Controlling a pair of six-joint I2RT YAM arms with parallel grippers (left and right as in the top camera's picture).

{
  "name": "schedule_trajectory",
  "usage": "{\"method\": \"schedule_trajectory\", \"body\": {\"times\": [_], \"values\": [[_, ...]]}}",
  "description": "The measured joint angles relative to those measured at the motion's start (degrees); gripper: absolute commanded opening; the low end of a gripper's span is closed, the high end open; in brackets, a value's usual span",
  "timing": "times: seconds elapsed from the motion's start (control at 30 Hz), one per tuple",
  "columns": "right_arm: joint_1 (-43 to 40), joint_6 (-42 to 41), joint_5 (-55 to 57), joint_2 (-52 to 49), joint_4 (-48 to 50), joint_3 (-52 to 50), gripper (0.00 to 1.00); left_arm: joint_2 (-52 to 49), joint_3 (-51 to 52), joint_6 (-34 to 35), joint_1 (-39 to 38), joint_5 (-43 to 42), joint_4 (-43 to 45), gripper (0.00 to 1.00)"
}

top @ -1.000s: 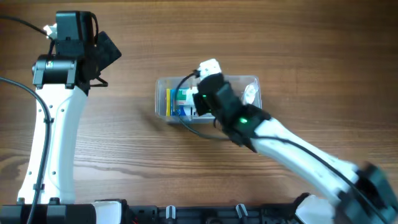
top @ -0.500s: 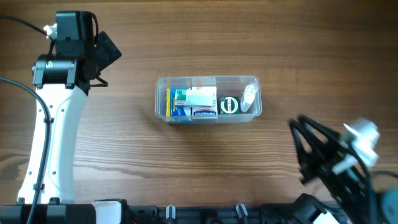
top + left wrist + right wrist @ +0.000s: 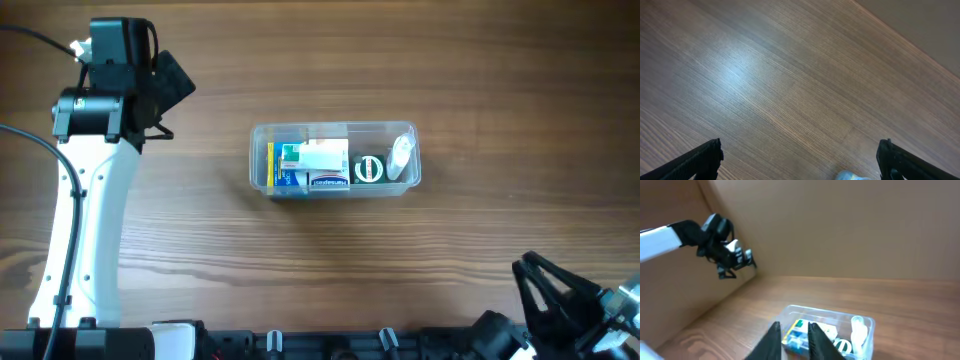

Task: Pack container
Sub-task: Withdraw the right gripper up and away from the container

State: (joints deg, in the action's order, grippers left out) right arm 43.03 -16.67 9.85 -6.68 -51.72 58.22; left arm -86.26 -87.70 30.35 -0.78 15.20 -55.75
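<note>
Container (image 3: 333,127) stands upright at the middle of the bench (image 3: 480,60), well apart from both arms. Its contents are only partly legible. Printed boxes (image 3: 300,165) fill the left and middle. A round green item (image 3: 370,169) lies beside them. A small clear bottle (image 3: 401,158) lies at the right end. The labels are too small to read.

Left end effector (image 3: 800,160) is released, fingers spread wide over bare wood with nothing between them. Only the fingertips show in its own view. A pale blurred object (image 3: 850,176) at that view's bottom edge cannot be identified.

Right end effector (image 3: 792,330) sits at the overhead view's lower right corner, its arm cut off by the frame. Its fingers stand slightly parted and grip nothing; their bases are cut off in the wrist view.

The bench is brown wood grain with one glare patch. A plain brown wall (image 3: 840,225) stands behind it.
</note>
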Motion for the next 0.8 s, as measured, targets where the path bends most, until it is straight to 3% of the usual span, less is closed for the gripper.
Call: {"method": "schedule_trajectory", "body": {"times": [0.17, 0.3, 0.37, 0.5, 0.8], "values": [[0.00, -0.02, -3.02, 0.00, 0.22, 0.02, 0.26, 0.00, 0.00, 0.00, 0.00, 0.00, 0.00, 1.00], [0.00, 0.00, -4.48, 1.27, 0.33, 0.00, 0.39, 0.00, 0.00, 0.00, 0.00, 0.00, 0.02, 1.00], [0.00, -0.20, -4.98, 2.95, 0.35, 0.00, 0.50, 0.00, 0.00, 0.00, 0.00, 0.00, 0.00, 1.00], [0.00, -1.46, -6.01, 3.39, 0.33, 0.00, 0.97, 0.00, 0.00, 0.00, 0.00, 0.00, 0.00, 1.00], [0.00, -14.71, -6.16, 3.39, -0.59, 0.00, 1.00, 0.00, 0.00, 0.00, 0.00, 0.00, 0.00, 1.00]]}}
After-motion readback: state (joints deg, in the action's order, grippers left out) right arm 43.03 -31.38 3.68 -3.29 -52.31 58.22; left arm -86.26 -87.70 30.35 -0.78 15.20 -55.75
